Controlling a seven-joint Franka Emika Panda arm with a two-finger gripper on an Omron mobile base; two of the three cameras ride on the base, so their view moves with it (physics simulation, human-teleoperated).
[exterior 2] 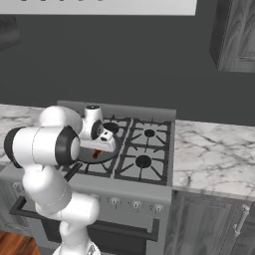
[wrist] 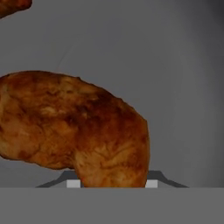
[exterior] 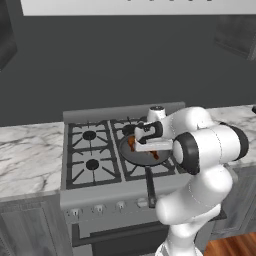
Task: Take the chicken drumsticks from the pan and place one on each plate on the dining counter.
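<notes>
The dark pan [exterior: 131, 156] sits on the stove's front middle burner, its black handle [exterior: 150, 187] pointing toward me. Two reddish-brown chicken drumsticks lie in it, one [exterior: 131, 143] on the left and one [exterior: 155, 155] on the right. My gripper [exterior: 146, 149] reaches down into the pan [exterior 2: 112, 148]. In the hand view a large drumstick [wrist: 74, 127] lies on the grey pan floor [wrist: 175, 65]. Its lower end sits between my fingertips [wrist: 151, 183], which press against both its sides. A second drumstick [wrist: 13, 6] peeks in at the top left. The plates and the dining counter are out of view.
The stove [exterior: 92, 165] has black grates and a row of knobs [exterior: 100, 208] along its front. Marble counters flank it on the left [exterior: 25, 160] and right [exterior 2: 214, 154]. A dark wall stands behind, with a pale hood [exterior 2: 99, 6] overhead and a wall cabinet [exterior 2: 234, 35].
</notes>
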